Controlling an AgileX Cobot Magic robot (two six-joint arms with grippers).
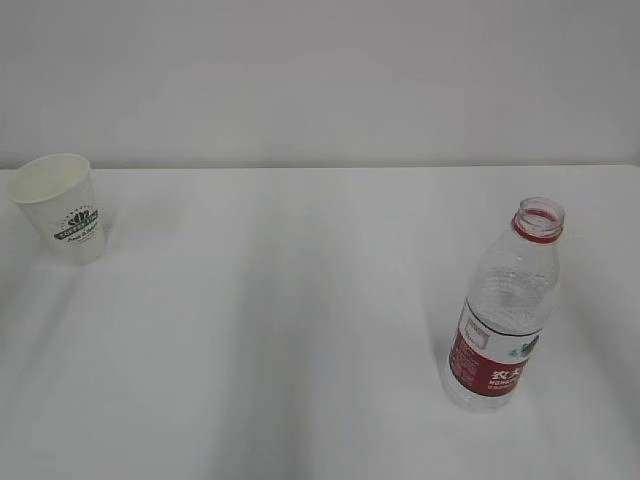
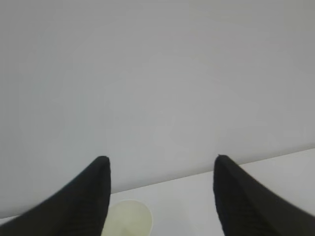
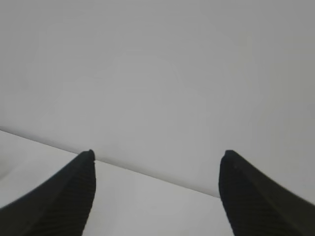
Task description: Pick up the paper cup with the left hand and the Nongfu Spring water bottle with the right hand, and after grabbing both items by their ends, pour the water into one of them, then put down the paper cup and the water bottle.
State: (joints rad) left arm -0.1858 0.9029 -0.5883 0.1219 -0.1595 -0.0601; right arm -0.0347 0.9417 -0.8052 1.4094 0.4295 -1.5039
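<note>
Exterior view first: the paper cup [image 1: 60, 207] is seen upright at the far left of the white desk [image 1: 300, 330], mouth open, green logo facing the camera. The Nongfu Spring water bottle [image 1: 505, 305] is parked well apart from it on the near right, upright, uncapped, red label low on its body. Neither arm is caught in that shot. From the left wrist, the left pincer [image 2: 160, 160] is held wide with nothing between its fingers, and the cup's rim is glimpsed just below the left finger. Same deal for the right pincer [image 3: 157, 155]: spread wide, nothing gripped, only desk and wall beyond.
</note>
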